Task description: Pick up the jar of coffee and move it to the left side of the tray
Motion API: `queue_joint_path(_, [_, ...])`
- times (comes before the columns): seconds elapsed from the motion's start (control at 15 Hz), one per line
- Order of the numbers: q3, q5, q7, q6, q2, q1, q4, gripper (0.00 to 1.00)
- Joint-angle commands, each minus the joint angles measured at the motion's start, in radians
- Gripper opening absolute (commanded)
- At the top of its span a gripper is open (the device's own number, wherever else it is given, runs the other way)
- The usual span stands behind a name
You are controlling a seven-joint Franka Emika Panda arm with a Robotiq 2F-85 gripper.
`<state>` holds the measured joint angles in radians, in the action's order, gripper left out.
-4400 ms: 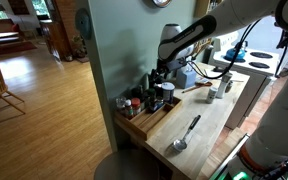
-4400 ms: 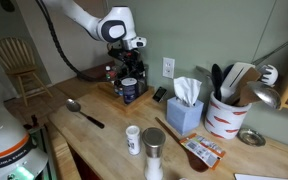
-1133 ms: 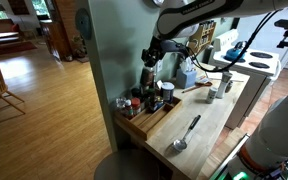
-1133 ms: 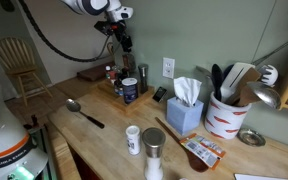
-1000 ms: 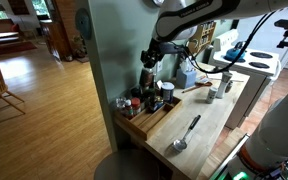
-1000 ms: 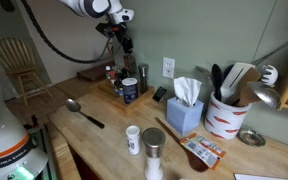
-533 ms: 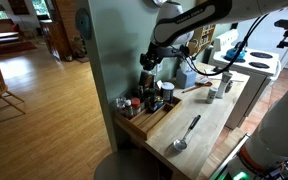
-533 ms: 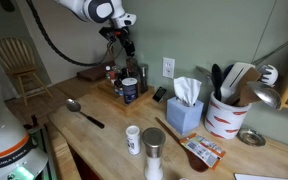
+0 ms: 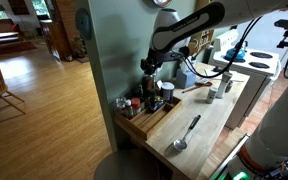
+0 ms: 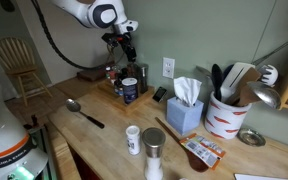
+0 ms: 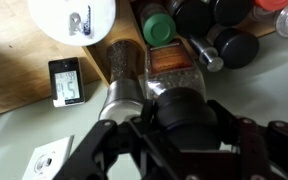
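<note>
The pincer [image 10: 125, 53], clamped on the jar of coffee [image 11: 181, 105], holds it upright (long axis vert.) right above the tray [image 9: 152, 124] at the wall-side end corner of the counter [image 9: 212, 120], so placement looks approx. straight down.

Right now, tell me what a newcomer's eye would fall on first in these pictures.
The white robot arm reaches in from above, its hand shut on the jar of coffee, held above the tray. On the countertop, a blue tissue box and a red-and-white utensil crock stand out, with a long spoon lying apart.
</note>
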<state>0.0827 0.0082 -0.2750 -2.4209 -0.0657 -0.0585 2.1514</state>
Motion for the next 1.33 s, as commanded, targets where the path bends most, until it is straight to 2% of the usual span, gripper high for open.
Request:
queue_joint_path(0.0, [0.003,-0.021,-0.018,-0.005,0.025,-0.002,-0.013,0.31])
queue_joint_path(1.27, [-0.001,-0.059,0.010,0.004,0.151,-0.025,-0.080,0.31])
